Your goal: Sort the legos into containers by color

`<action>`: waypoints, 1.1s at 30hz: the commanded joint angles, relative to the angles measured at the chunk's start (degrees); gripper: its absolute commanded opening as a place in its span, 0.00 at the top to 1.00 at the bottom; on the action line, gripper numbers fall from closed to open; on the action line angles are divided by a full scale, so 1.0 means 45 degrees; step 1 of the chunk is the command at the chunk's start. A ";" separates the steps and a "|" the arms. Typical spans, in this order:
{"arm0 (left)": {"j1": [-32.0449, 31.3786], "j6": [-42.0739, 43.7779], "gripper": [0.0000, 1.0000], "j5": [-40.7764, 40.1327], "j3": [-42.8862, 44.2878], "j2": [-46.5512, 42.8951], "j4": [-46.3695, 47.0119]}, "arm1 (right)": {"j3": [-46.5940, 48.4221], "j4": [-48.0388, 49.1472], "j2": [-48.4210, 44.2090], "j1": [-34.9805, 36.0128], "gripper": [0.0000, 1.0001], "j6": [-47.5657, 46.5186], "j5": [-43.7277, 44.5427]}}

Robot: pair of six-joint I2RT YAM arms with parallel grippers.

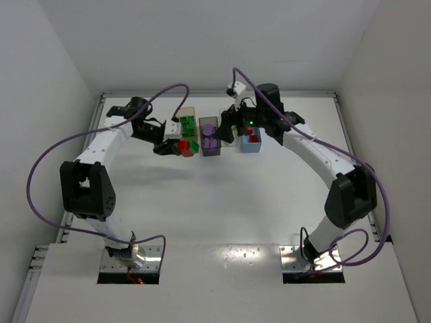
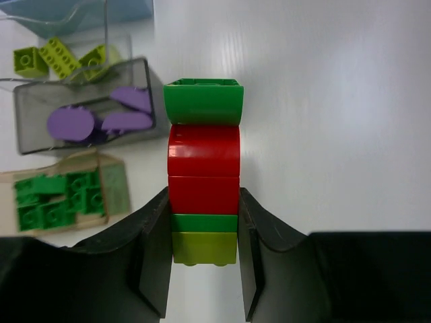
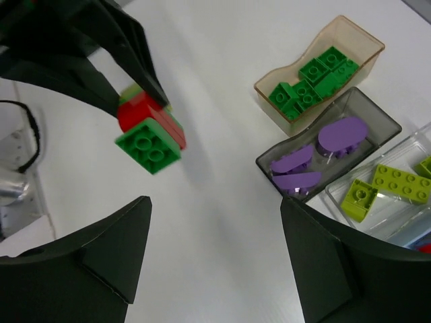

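My left gripper (image 2: 204, 259) is shut on a stack of stuck-together legos (image 2: 203, 168): lime at the bottom, a thin green plate, two red bricks and a dark green brick at the tip. In the top view the stack (image 1: 184, 146) hangs at the front end of the tan bin. The tan bin (image 3: 367, 39) holds dark green bricks, the dark grey bin (image 3: 378, 120) purple pieces, and the clear bin (image 3: 404, 219) lime bricks. The light blue bin (image 1: 250, 149) holds red bricks. My right gripper (image 3: 215, 269) is open and empty, hovering near the bins with the held stack (image 3: 151, 138) ahead of it.
The four bins stand side by side at the back middle of the white table (image 1: 222, 202). White walls close in the table at the left, right and back. A purple cable (image 1: 60, 145) loops off each arm.
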 commanded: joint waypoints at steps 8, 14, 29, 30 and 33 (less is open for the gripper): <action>-0.2305 -1.2747 0.81 0.2774 0.2267 0.0658 0.4280 | -0.1057 0.0625 -0.1743 -0.1479 0.22 0.0552 -0.5721; -0.2871 -1.3477 0.80 0.2912 0.2385 0.0521 0.4675 | -0.1723 0.0879 -0.1881 -0.1870 0.22 0.0553 -0.7246; -0.3127 -1.3361 0.76 0.3869 0.2267 0.0287 0.4792 | -0.0708 0.2187 -0.0496 -0.1987 0.22 0.1801 -0.8692; -0.3262 -1.3361 0.76 0.3869 0.2132 0.0287 0.4792 | -0.0592 0.2498 -0.0359 -0.1987 0.22 0.2074 -0.8866; -0.3381 -1.3244 0.76 0.3869 0.2131 0.0171 0.4792 | -0.0475 0.2793 -0.0105 -0.1851 0.22 0.2213 -0.8868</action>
